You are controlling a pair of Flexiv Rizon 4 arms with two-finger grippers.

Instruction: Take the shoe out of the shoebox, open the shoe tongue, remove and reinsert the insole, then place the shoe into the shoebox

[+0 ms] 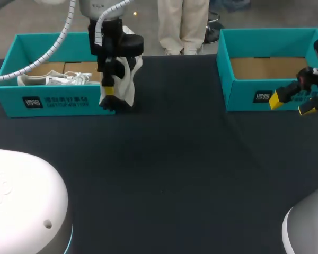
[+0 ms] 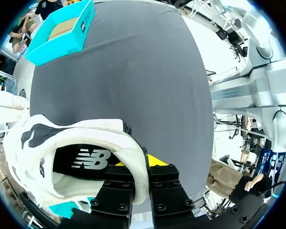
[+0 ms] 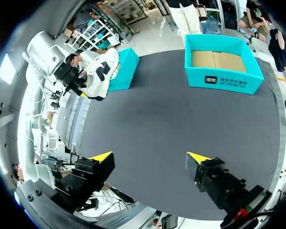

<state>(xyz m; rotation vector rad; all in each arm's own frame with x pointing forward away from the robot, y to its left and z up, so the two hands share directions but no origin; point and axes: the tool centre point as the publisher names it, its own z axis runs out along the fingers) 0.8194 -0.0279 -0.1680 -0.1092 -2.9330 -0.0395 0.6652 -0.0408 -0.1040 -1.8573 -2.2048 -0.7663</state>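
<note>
The shoe is white with black patches; the shoebox behind it is teal, brown inside; the table is dark grey.

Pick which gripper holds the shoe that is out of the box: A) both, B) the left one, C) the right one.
B: the left gripper pinches the shoe by its collar from both sides, while the right gripper stands open and empty, far from it.

Left jaws clamped (seemingly), right apart.
</note>
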